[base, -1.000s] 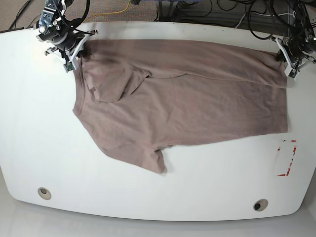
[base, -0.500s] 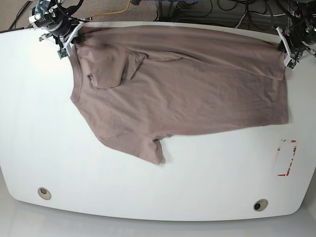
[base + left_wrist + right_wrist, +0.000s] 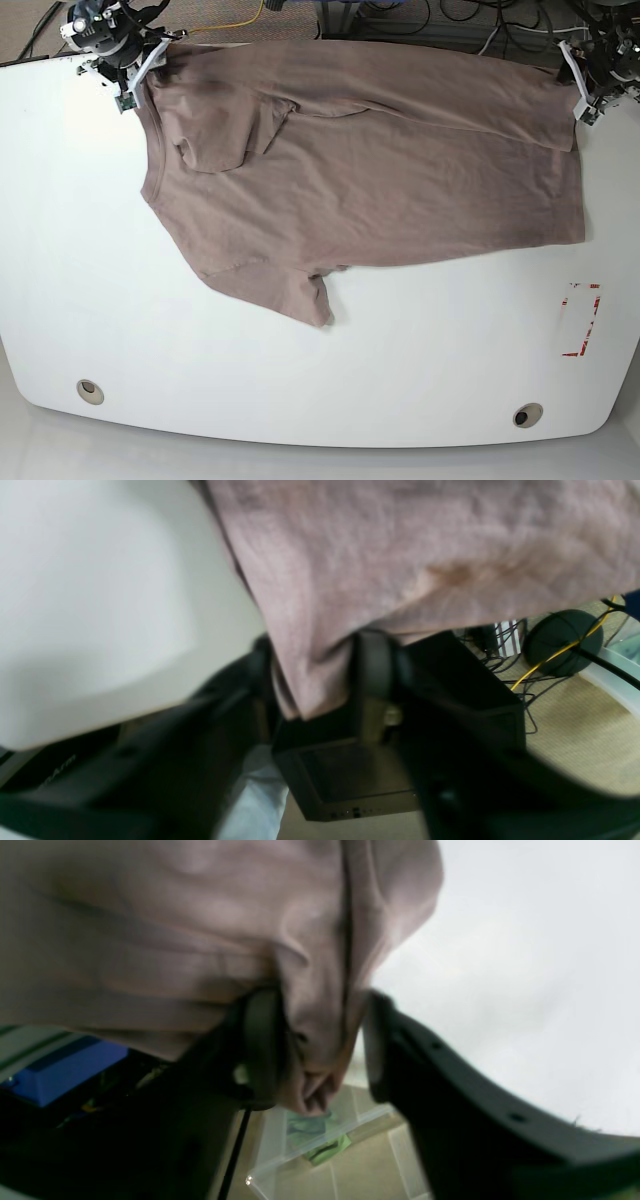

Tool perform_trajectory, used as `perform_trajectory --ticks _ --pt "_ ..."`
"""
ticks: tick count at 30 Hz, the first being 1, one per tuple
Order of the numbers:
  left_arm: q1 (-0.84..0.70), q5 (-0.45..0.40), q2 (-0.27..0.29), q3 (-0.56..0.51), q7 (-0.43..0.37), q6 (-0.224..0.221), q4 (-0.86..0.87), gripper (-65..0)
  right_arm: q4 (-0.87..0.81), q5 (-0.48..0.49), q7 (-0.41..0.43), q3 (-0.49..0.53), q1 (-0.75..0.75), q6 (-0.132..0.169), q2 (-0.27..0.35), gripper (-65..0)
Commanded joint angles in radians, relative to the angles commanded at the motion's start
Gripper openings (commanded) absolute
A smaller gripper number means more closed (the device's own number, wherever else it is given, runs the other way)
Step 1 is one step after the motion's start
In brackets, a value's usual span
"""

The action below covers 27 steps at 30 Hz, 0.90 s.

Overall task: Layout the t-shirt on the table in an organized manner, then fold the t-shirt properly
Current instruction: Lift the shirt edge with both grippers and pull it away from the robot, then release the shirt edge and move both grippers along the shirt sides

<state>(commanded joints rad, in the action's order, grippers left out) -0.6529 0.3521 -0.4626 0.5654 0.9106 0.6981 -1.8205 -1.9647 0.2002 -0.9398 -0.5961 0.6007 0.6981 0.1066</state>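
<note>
t-shirt [image 3: 370, 170]: plain dusty mauve-brown, short-sleeved, wrinkled, spread wide across the far half of the table
far edge: reaches the table's back rim, its two far corners bunched and lifted
sleeve: one points toward the near side, lying flat
fold: a loose flap doubled over near the neck end
table [image 3: 300, 380]: glossy white, rounded corners, two grey grommets near the front, red tape outline
</note>
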Motion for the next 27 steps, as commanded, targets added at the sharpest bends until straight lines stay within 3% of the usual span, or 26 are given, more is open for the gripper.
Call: perform_trajectory --ticks 6,9,13,20,27 --pt "-0.008 0.000 0.026 0.057 0.000 0.000 -0.061 -29.2 -0.038 0.000 0.000 -0.021 0.006 0.000 -0.002 -31.9" --pt "-0.008 0.014 0.026 0.083 0.021 0.000 -0.097 -28.7 -0.055 0.000 -0.002 -0.077 0.005 0.000 -0.021 -31.7" --pt "0.002 0.103 0.021 0.157 0.107 0.000 -0.133 -28.7 -0.058 0.000 -0.002 -0.127 -0.003 0.000 -0.018 -31.7" --pt "0.080 0.210 0.006 0.273 0.184 0.000 -0.150 -28.7 -0.058 0.000 -0.002 -0.135 -0.043 0.000 0.002 -31.7" --pt "0.233 0.236 -0.018 0.324 0.239 0.000 -0.144 -28.9 -0.055 -0.009 -0.002 -0.132 -0.092 0.000 0.032 -31.7"
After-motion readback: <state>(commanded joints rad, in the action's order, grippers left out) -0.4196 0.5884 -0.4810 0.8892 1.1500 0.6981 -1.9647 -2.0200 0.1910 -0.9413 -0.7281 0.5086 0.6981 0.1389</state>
